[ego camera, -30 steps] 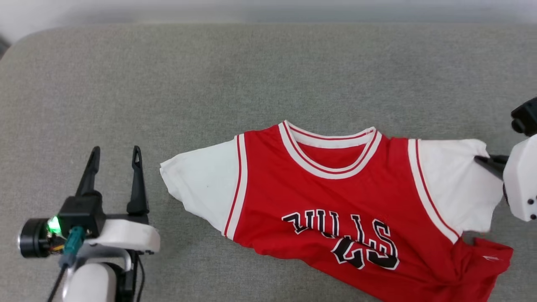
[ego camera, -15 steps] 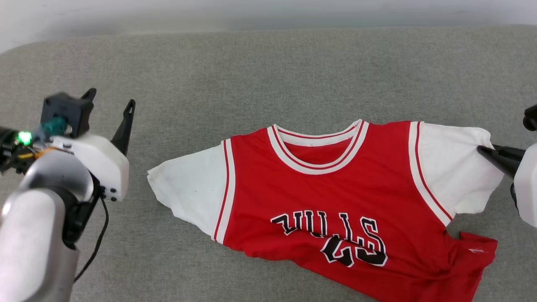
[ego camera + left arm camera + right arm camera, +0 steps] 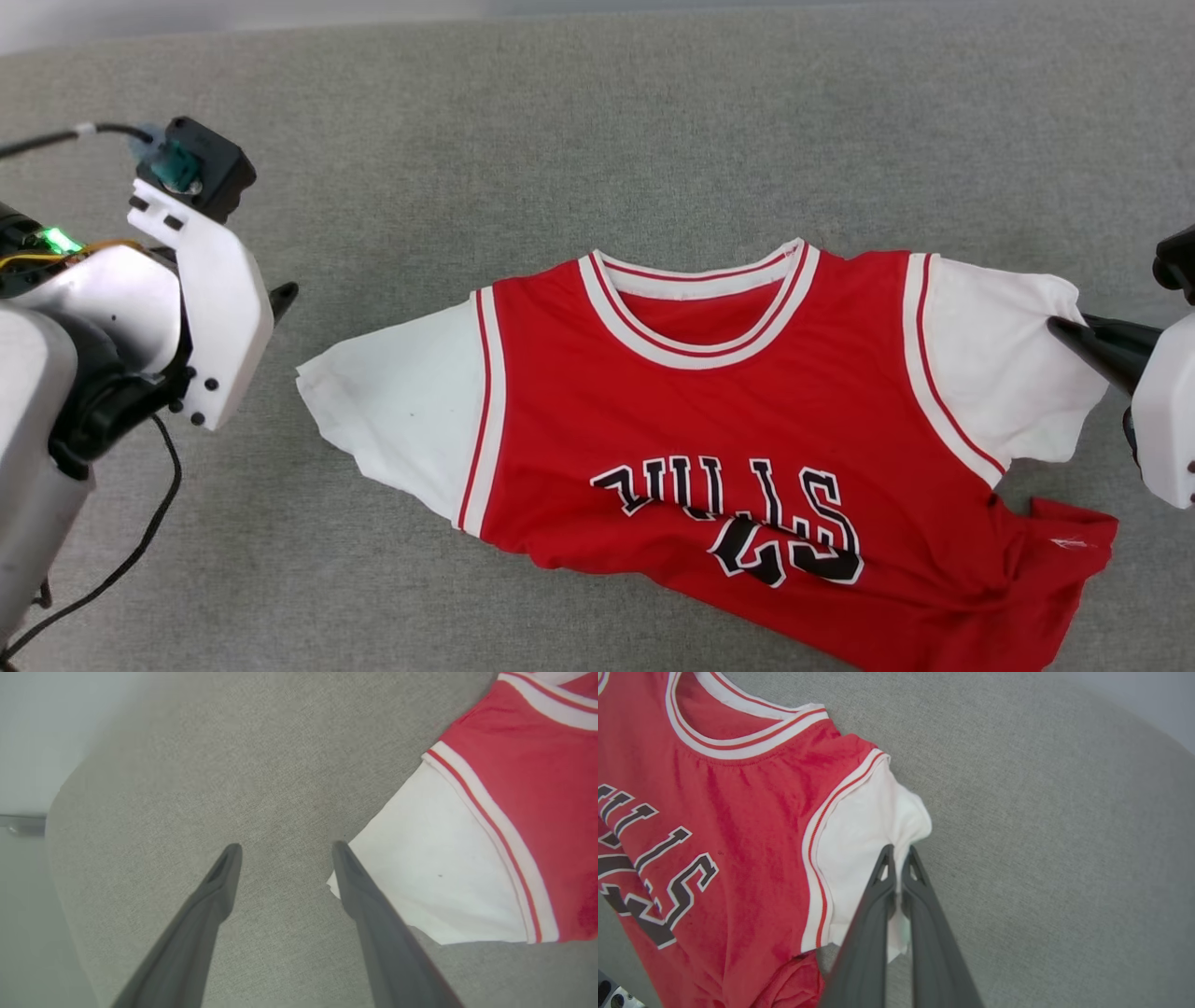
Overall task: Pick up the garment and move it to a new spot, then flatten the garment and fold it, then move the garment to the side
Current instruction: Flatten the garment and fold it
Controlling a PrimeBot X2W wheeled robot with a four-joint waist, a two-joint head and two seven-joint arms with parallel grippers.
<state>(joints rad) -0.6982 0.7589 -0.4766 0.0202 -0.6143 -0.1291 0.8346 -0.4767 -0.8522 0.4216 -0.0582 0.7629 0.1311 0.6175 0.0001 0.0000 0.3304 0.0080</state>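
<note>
The garment [image 3: 728,448] lay front up on the grey fabric surface [image 3: 560,140], from the head view's centre toward 4 o'clock, its 3 o'clock white sleeve [image 3: 999,364] pinched in the closed right gripper [image 3: 899,854], while the left gripper [image 3: 285,847], jaws wide apart and empty, hung at 9 o'clock just beside the other sleeve [image 3: 392,411].

Left gripper [image 3: 285,845] fingers spread — beside garment [image 3: 434,868] sleeve.

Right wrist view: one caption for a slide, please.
Right gripper pinching the white sleeve of a red jersey.
</note>
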